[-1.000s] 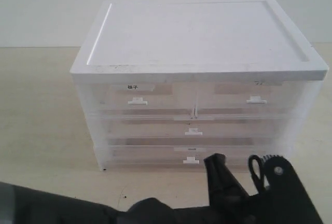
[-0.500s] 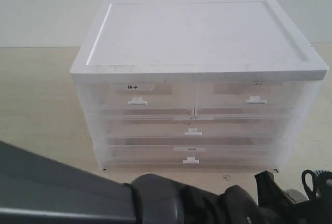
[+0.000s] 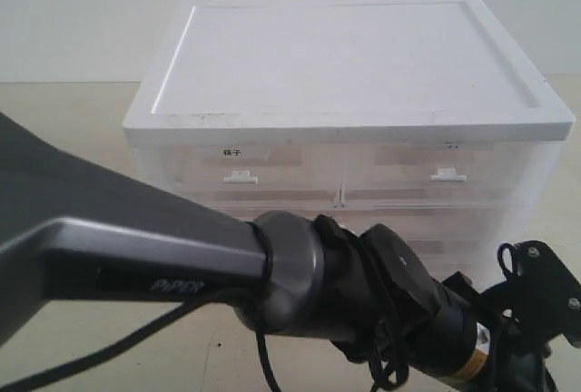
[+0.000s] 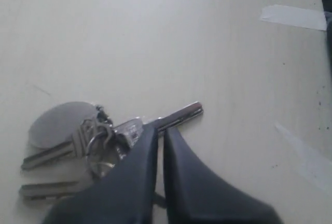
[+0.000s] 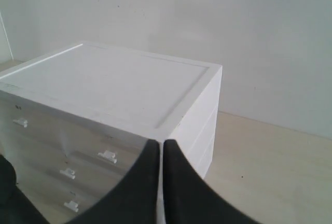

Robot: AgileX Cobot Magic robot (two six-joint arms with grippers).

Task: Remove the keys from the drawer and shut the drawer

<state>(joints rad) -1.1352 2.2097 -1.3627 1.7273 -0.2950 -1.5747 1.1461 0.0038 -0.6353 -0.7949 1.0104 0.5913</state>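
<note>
Exterior view: left arm [image 3: 136, 247] has swung across the shut-looking drawer [image 3: 454, 222], its claw [image 4: 160, 129] pressed together over keys [image 4: 88, 141] lying on the surface [image 4: 155, 37]; task looks unfinished.

One cabinet [image 3: 345, 65] is seen on one desk [image 3: 64, 138]. Four drawers [image 5: 62, 141] are counted by four tab handles [image 5: 107, 155]: two on top, one in each lower tier. One bunch of keys [image 4: 88, 136] is seen, with three blades and one round tag [image 4: 57, 123]. Two end effectors are counted: the left end effector [image 4: 160, 129] and the right end effector [image 5: 160, 142].
</note>
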